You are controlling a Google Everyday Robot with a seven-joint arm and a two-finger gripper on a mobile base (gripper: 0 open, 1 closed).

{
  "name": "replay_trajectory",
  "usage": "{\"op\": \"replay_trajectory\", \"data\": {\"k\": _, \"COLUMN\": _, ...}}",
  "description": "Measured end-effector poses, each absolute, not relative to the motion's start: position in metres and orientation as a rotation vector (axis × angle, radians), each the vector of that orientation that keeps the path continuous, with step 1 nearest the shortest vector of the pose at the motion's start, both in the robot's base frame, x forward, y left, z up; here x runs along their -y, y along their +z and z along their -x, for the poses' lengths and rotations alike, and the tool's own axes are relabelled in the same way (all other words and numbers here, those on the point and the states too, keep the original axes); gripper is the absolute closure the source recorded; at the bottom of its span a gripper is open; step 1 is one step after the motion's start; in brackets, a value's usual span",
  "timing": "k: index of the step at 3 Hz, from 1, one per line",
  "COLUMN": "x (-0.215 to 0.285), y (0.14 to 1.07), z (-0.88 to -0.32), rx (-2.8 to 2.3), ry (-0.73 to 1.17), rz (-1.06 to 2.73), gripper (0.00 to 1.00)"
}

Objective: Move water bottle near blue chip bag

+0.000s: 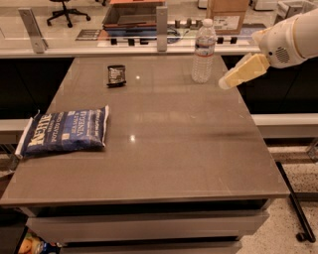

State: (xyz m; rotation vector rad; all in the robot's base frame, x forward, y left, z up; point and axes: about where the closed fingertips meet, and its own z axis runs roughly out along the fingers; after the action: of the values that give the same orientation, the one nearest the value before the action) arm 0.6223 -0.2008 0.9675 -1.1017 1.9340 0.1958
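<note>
The water bottle (203,51) stands upright at the far right of the grey table (174,149); it is clear and ribbed, with a white cap and a label band near its top. The blue chip bag (64,131) lies flat at the table's left edge, dark blue with white lettering. My gripper (227,82) is cream-coloured on a white arm (293,37) that reaches in from the upper right. It hangs just right of the bottle's lower half, above the table's right edge, a small gap away from the bottle and holding nothing.
A small black packet (116,75) lies at the far left-centre of the table. A glass partition with metal posts (161,22) runs along the far edge. A cardboard box (227,15) stands behind it. A lower shelf (283,124) sits to the right.
</note>
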Motion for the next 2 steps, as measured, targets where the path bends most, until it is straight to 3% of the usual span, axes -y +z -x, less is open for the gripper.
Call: {"op": "replay_trajectory", "data": {"k": 2, "x": 0.201, "y": 0.969, "z": -0.639, "rx": -1.899, "ry": 0.224, "rz": 1.015, "gripper": 0.00}}
